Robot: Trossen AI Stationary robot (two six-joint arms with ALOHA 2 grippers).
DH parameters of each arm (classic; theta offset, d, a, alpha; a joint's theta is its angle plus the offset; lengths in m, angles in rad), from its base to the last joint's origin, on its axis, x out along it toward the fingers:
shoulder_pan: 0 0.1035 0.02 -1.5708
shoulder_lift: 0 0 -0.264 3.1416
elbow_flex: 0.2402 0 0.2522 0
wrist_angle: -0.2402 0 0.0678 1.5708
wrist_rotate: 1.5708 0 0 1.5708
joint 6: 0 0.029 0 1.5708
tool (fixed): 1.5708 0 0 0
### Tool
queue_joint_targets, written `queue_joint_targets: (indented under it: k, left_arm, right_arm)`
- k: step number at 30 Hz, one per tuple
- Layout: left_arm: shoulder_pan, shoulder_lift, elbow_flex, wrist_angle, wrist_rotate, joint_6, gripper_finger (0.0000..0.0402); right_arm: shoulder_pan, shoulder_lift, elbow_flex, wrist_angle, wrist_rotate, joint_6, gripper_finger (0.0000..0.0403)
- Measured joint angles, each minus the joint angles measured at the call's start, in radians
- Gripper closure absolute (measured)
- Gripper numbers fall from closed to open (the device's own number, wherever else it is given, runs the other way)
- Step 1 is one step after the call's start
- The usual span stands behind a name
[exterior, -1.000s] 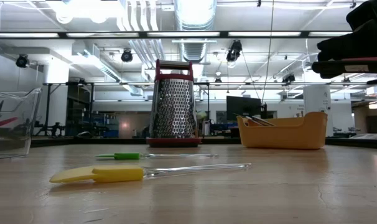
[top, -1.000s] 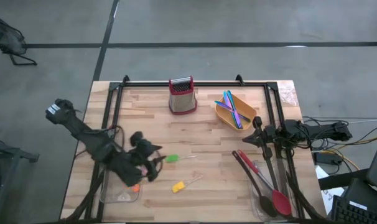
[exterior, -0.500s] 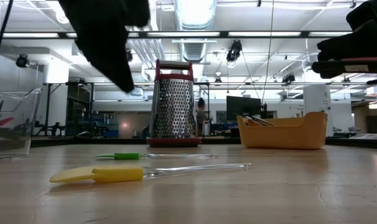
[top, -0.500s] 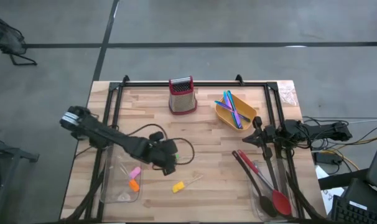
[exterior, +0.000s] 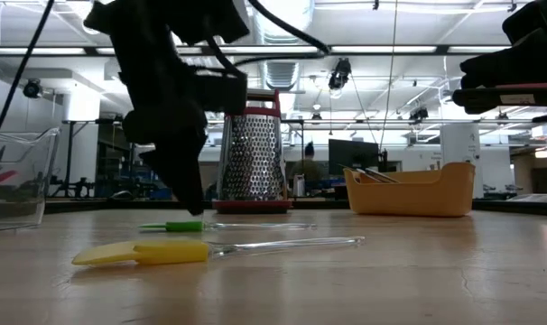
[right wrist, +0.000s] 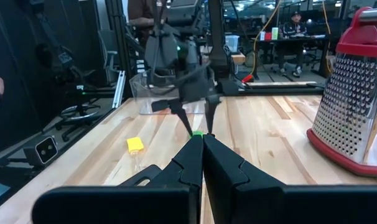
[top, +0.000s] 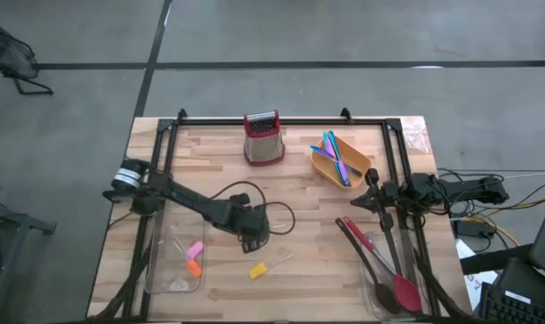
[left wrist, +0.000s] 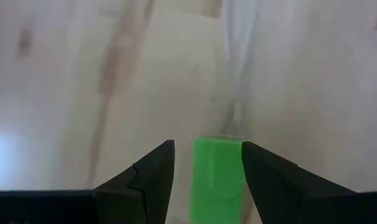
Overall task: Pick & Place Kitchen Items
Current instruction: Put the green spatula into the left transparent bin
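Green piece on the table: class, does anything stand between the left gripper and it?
Nothing visible does. The left gripper is open, its fingers either side of the green piece, with only bare table around.

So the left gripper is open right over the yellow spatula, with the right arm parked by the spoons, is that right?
Not quite: the open left gripper straddles the green spatula, as the left wrist view shows; the yellow spatula lies apart, nearer the table's front edge. The right gripper is indeed parked by the spoons.

green piece [left wrist: 216,169] flat, yellow piece [top: 257,269] nearby
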Motion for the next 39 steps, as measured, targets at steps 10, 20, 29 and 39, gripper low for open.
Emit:
queue_joint_targets:
  k: [10,20,29,39]
  left_arm:
    - [0.036,0.023,-0.007,0.041,0.084,0.049,0.0209]
    - [0.035,0.019,-0.078,0.11,0.109,0.03,0.0213]
    - [0.034,0.02,-0.082,0.102,0.123,0.038,0.0312]
    - [0.026,-0.025,-0.071,0.072,0.148,0.043,0.036]
  right_arm:
    - [0.0,0.0,0.0,0.0,0.0,0.0,0.0394]
    - [0.0,0.0,0.0,0.0,0.0,0.0,0.0394]
    - [0.0,0.0,0.0,0.0,0.0,0.0,0.0394]
    - [0.0,0.0,0.0,0.0,0.0,0.0,0.0394]
